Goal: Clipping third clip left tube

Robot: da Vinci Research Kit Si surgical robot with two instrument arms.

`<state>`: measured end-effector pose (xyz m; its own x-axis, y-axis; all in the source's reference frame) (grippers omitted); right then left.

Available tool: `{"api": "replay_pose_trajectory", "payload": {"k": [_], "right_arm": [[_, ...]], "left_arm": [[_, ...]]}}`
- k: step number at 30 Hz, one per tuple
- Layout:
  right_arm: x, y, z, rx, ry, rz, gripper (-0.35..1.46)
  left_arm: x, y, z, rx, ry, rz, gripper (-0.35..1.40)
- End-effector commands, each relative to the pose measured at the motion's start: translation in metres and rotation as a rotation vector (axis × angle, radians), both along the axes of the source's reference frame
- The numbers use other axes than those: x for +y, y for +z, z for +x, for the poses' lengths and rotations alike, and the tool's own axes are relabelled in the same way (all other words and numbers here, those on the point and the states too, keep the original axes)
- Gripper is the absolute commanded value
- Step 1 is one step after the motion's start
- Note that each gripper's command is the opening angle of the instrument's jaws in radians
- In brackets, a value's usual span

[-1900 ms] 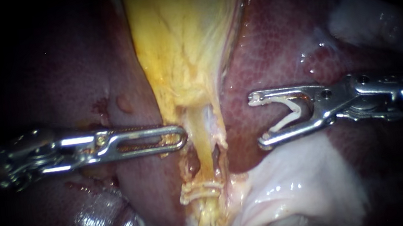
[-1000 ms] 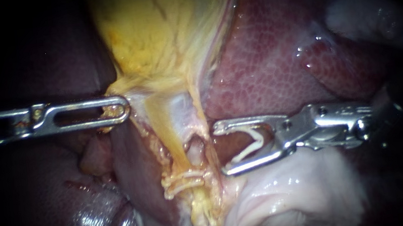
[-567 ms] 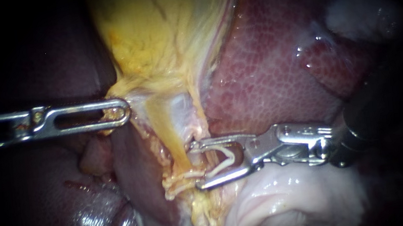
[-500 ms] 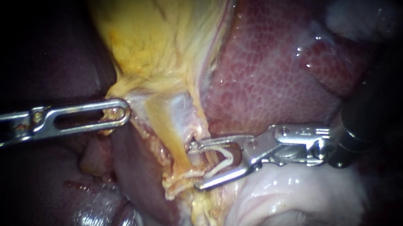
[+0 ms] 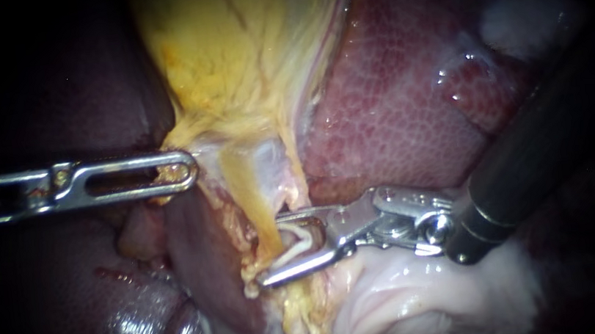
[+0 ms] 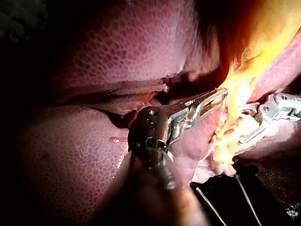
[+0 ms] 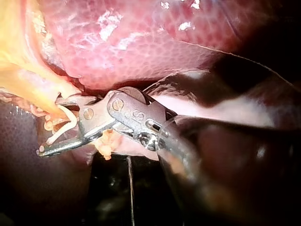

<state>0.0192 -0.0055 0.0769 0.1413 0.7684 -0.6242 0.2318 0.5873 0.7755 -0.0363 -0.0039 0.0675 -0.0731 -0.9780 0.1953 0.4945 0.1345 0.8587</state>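
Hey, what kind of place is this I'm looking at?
Most likely a surgical robot's working field, seen close up. Bare liver and a yellow gallbladder fill the view. The left instrument grips the gallbladder in its jaws, and the right instrument carries a clip in its jaws.

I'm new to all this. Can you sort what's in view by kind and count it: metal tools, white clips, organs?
Instruments: 2, the left instrument and the right instrument.
White clips: 1 that I can tell, the clip held in the right instrument's jaws.
Organs: 2, the liver and the gallbladder.
Total: 5.
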Motion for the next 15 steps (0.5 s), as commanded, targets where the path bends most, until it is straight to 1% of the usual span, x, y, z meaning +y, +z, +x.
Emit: {"api": "replay_pose_trajectory", "payload": {"k": [1, 4, 8, 15], "right_arm": [[-0.0001, -0.0002, 0.0003, 0.01, -0.003, 0.009, 0.6], [-0.0002, -0.0006, 0.001, 0.031, -0.007, 0.03, 0.6], [0.0001, -0.0009, 0.0015, 0.047, 0.002, 0.048, 0.6], [0.0022, -0.002, 0.0013, 0.063, 0.015, 0.066, 0.57]], "left_arm": [[0.0, 0.0001, -0.0001, -0.001, 0.002, 0.0, -0.35], [-0.0001, 0.0005, -0.0002, -0.001, 0.002, -0.002, -0.35], [-0.0003, 0.0007, -0.0003, -0.002, 0.003, -0.003, -0.35], [-0.0003, 0.0008, -0.0005, -0.003, 0.005, -0.002, -0.35]]}}
